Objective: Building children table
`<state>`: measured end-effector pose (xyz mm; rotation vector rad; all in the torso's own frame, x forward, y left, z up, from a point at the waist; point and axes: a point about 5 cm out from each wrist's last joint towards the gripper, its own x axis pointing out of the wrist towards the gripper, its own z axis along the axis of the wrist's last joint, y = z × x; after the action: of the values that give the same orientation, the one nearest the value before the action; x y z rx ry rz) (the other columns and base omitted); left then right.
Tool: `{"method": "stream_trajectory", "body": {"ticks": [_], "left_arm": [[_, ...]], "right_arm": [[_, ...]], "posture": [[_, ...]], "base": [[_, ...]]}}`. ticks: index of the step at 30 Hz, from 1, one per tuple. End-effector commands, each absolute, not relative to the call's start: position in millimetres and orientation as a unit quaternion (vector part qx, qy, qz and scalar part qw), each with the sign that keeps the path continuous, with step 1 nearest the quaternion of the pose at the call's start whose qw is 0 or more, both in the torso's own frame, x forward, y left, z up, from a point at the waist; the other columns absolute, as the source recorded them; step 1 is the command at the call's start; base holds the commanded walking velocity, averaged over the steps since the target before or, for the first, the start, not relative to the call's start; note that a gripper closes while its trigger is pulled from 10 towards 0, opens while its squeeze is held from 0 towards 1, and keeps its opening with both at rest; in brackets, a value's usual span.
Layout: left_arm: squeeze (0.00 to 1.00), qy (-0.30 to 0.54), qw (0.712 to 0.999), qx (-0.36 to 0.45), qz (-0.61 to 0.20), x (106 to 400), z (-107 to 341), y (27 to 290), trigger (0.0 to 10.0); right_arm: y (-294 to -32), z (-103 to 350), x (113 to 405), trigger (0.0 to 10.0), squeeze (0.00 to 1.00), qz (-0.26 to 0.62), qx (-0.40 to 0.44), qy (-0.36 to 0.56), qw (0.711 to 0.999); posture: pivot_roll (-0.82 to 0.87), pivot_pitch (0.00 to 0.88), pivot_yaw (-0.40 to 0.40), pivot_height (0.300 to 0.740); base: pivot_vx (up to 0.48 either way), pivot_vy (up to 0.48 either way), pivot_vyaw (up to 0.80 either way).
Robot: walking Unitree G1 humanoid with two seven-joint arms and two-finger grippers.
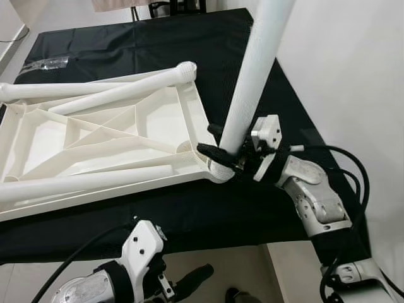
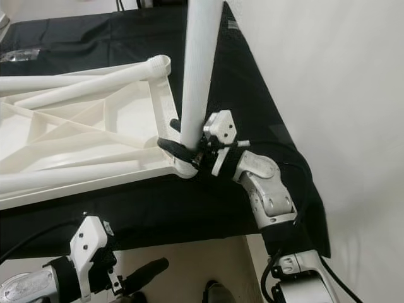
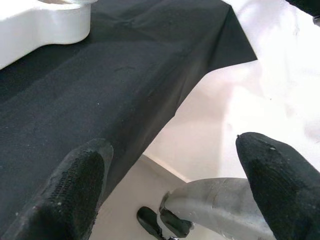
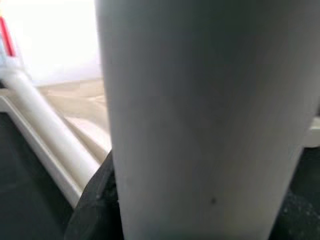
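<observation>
The right pincer (image 1: 218, 151) was clamped on an upright white leg (image 1: 252, 76) at the overturned tabletop's (image 1: 101, 136) corner, while the left pincer (image 1: 183, 281) hung apart just past the bench's near edge.

A black cloth (image 1: 158, 208) covers the bench, its edge hanging over the front. A clear plastic bag (image 1: 45, 64) lies at the far left.

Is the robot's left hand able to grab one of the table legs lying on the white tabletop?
Probably yes. The left hand hangs open just past the near edge of the black-covered table, and nothing lies between it and the nearest lying leg. It would need to lift and reach forward.
</observation>
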<state>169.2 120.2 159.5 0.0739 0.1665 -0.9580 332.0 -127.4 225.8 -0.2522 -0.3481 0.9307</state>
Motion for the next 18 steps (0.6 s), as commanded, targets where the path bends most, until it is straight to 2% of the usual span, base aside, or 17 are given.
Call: {"method": "stream_trajectory", "body": {"ticks": [1, 3, 10, 14, 18], "left_arm": [[0.00, 0.091, 0.880, 0.039, -0.465, 165, 158, 121, 10.0], [0.00, 0.092, 0.880, 0.039, -0.465, 165, 157, 121, 10.0], [0.00, 0.092, 0.880, 0.038, -0.465, 164, 157, 120, 10.0], [0.00, 0.093, 0.880, 0.037, -0.465, 163, 157, 121, 10.0], [0.00, 0.094, 0.879, 0.035, -0.467, 162, 157, 121, 10.0]], "right_arm": [[-134, 205, 338, 10.0, 0.00, 0.415, -0.146, -0.123, 0.890], [-136, 205, 343, 10.0, 0.00, 0.400, -0.128, -0.118, 0.900], [-132, 202, 345, 10.0, 0.00, 0.408, -0.076, -0.101, 0.904], [-126, 199, 340, 10.0, 0.00, 0.428, -0.067, -0.104, 0.895], [-116, 198, 329, 10.0, 0.00, 0.474, -0.070, -0.110, 0.871]], "posture": [[-0.01, 0.270, 0.018, 0.740], [-0.01, 0.267, 0.018, 0.740], [-0.01, 0.263, 0.015, 0.740], [-0.01, 0.260, 0.014, 0.740], [-0.01, 0.262, 0.018, 0.740]], "base": [[0.000, 0.000, 0.00], [0.000, 0.000, 0.00], [0.000, 0.000, 0.00], [0.000, 0.000, 0.00], [0.000, 0.000, 0.00]]}}
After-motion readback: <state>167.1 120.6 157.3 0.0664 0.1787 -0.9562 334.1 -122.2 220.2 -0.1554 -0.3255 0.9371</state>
